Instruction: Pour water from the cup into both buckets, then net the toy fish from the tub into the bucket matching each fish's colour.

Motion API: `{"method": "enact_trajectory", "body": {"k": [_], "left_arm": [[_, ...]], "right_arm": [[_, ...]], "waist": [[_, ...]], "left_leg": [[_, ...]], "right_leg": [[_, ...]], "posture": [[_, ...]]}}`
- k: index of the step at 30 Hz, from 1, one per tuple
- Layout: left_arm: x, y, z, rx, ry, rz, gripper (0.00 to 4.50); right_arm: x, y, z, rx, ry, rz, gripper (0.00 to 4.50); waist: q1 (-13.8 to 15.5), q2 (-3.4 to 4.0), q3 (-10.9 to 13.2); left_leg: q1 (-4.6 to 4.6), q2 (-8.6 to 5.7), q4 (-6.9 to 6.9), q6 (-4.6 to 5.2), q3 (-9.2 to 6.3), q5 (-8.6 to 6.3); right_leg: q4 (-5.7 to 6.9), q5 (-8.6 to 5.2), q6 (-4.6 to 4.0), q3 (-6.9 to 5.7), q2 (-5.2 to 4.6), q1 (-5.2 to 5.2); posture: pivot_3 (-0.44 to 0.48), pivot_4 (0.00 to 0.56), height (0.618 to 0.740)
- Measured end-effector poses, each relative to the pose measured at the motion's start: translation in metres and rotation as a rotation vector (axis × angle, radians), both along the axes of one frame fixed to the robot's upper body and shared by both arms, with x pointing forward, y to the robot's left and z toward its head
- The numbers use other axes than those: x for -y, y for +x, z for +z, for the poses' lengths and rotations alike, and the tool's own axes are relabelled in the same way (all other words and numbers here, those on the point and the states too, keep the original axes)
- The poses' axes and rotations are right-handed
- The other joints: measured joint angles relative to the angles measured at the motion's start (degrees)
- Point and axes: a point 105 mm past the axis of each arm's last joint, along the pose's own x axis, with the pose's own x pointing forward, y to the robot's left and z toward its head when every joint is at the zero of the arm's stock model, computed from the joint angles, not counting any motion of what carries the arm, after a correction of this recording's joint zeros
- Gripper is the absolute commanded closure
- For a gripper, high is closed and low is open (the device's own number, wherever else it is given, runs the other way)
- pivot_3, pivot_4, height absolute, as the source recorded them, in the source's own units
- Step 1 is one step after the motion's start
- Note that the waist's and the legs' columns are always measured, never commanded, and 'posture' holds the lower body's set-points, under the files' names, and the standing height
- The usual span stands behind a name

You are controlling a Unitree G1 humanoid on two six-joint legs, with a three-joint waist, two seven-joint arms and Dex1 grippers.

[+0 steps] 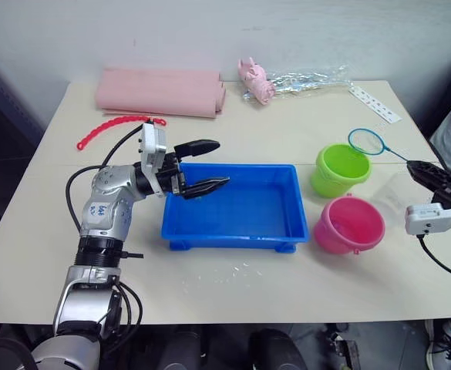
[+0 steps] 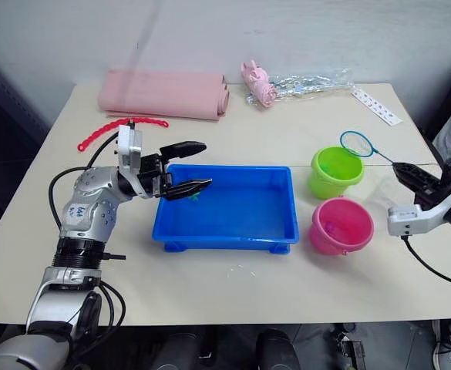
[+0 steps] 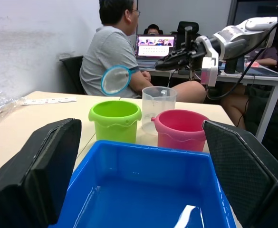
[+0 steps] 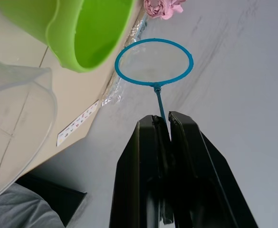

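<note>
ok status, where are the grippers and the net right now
Left gripper open over the tub's left end. Right gripper shut on the net, hoop above the green bucket. Nothing in the way.

The tub (image 1: 233, 223) is glossy blue plastic, wet inside. Both buckets, green (image 1: 341, 169) and pink (image 1: 348, 225), are smooth shiny plastic. The cup (image 3: 158, 108) is clear plastic. The net (image 4: 154, 61) has fine see-through mesh. The table (image 1: 287, 123) looks matt and smooth; the folded pink cloth (image 1: 161, 92) looks soft.
</note>
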Motion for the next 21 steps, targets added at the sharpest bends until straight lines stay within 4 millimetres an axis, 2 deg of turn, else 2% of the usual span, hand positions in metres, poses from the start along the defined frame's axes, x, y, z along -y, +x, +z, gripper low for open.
{"method": "enact_trajectory", "body": {"k": [2, 4, 6, 8, 11, 12, 14, 16, 17, 21], "left_arm": [[-0.001, 0.000, -0.001, -0.007, 0.002, 0.001, 0.03], [-0.007, -0.002, -0.005, -0.024, 0.013, 0.006, 0.03], [-0.020, -0.005, -0.006, -0.051, 0.022, 0.021, 0.03], [-0.032, -0.008, -0.006, -0.076, 0.027, 0.033, 0.03], [-0.060, -0.015, -0.011, -0.128, 0.053, 0.080, 0.03], [-0.066, -0.016, -0.012, -0.137, 0.059, 0.095, 0.03], [-0.087, -0.018, -0.015, -0.155, 0.073, 0.165, 0.03], [-0.100, -0.020, -0.016, -0.160, 0.071, 0.214, 0.03], [-0.108, -0.022, -0.019, -0.172, 0.079, 0.244, 0.03], [-0.127, -0.032, -0.038, -0.234, 0.111, 0.316, 0.03]], "right_arm": [[-0.003, -0.001, 0.003, -0.017, 0.113, 0.002, 4.50], [-0.013, -0.003, 0.005, -0.087, 0.313, 0.029, 4.50], [-0.032, -0.008, 0.004, -0.210, 0.533, 0.099, 4.50], [-0.047, -0.012, 0.005, -0.340, 0.708, 0.141, 4.50], [-0.076, -0.019, 0.000, -0.694, 1.054, 0.159, 4.50], [-0.083, -0.022, 0.000, -0.748, 1.087, 0.174, 4.50], [-0.114, -0.023, 0.004, -0.944, 1.185, 0.218, 4.50], [-0.139, -0.023, 0.004, -1.062, 1.214, 0.239, 4.50], [-0.149, -0.020, -0.001, -1.121, 1.215, 0.216, 4.50], [-0.168, -0.007, -0.040, -1.284, 1.237, 0.052, 4.50]], "waist": [[-0.1, 0.00, 0.0], [-0.2, -0.01, 0.0], [-0.3, -0.02, 0.0], [-0.2, -0.02, 0.0], [0.0, -0.03, 0.0], [0.0, -0.02, 0.0], [-0.3, -0.02, 0.0], [-0.2, -0.03, 0.0], [-0.2, -0.03, 0.0], [0.0, -0.04, 0.0]], "left_leg": [[0.00, 0.01, 0.00, 0.00, 0.00, 0.00], [0.01, 0.04, 0.00, 0.01, 0.00, 0.00], [0.00, 0.10, -0.02, 0.02, 0.04, -0.01], [0.01, 0.11, 0.00, 0.03, 0.01, -0.01], [0.01, 0.11, 0.11, 0.07, -0.14, -0.04], [0.01, 0.11, 0.12, 0.07, -0.17, -0.04], [0.04, 0.15, 0.20, 0.07, -0.23, -0.05], [0.05, 0.16, 0.32, 0.04, -0.37, -0.06], [0.04, 0.15, 0.33, 0.01, -0.44, -0.08], [-0.05, 0.01, 0.26, 0.02, -0.50, -0.10]], "right_leg": [[-0.01, 0.00, 0.00, -0.02, 0.01, 0.00], [-0.04, 0.00, 0.00, -0.03, 0.07, 0.04], [-0.03, 0.01, 0.00, -0.05, 0.13, 0.03], [0.00, 0.01, 0.01, -0.08, 0.14, 0.04], [-0.02, 0.02, 0.01, 0.01, 0.08, 0.13], [-0.04, 0.02, 0.01, 0.06, 0.06, 0.16], [-0.12, 0.03, -0.01, 0.19, 0.03, 0.19], [-0.27, 0.03, -0.03, 0.17, 0.02, 0.23], [-0.26, 0.03, -0.03, 0.17, 0.00, 0.24], [-0.47, 0.03, -0.03, 0.13, -0.10, 0.25]], "posture": [[0.000, 0.150, 0.740], [0.000, 0.150, 0.740], [0.000, 0.150, 0.740], [0.000, 0.150, 0.740], [0.000, 0.150, 0.740], [0.000, 0.150, 0.740], [0.000, 0.150, 0.740], [0.000, 0.150, 0.740], [0.000, 0.150, 0.740], [0.000, 0.150, 0.740]]}}
